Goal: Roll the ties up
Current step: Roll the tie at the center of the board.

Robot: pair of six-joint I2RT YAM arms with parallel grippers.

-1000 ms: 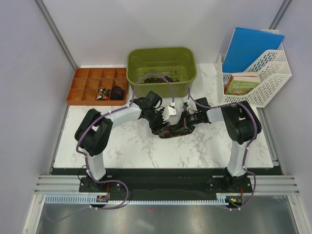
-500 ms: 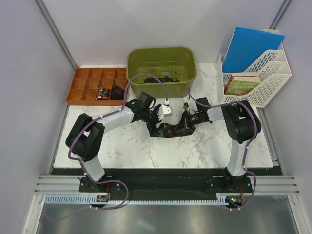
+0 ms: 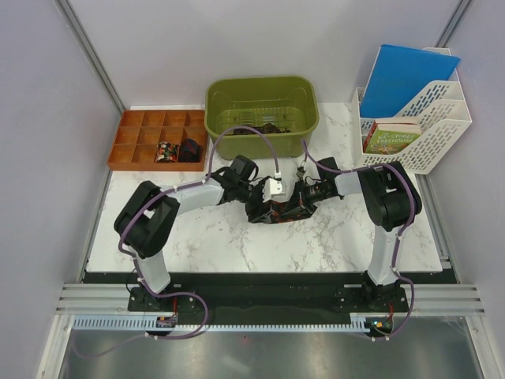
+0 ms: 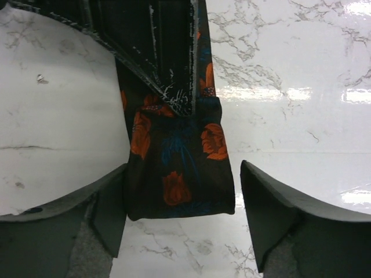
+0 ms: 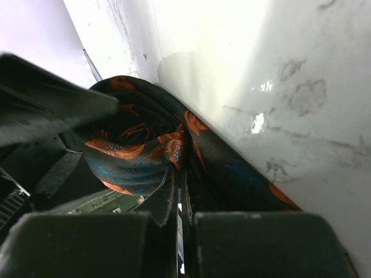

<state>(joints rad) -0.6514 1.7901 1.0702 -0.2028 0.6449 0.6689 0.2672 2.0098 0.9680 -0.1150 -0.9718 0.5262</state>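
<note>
Where tie (image 5: 139, 145) lies coiled, glossy veined marble (image 5: 278, 69)

The left arm (image 3: 192, 194) and right arm (image 3: 384, 257) share one build: white tubular links between bulky black joint housings, each rising from a flat black base plate (image 3: 154, 298). Thin purple cables (image 3: 251, 129) trail along both (looping free near the wrists). A small white block (image 3: 274, 188) sits at the left wrist. The left fingers (image 4: 272, 214) are matte dark grey wedges; the right fingers (image 5: 261, 243) look blunt and square.
</note>
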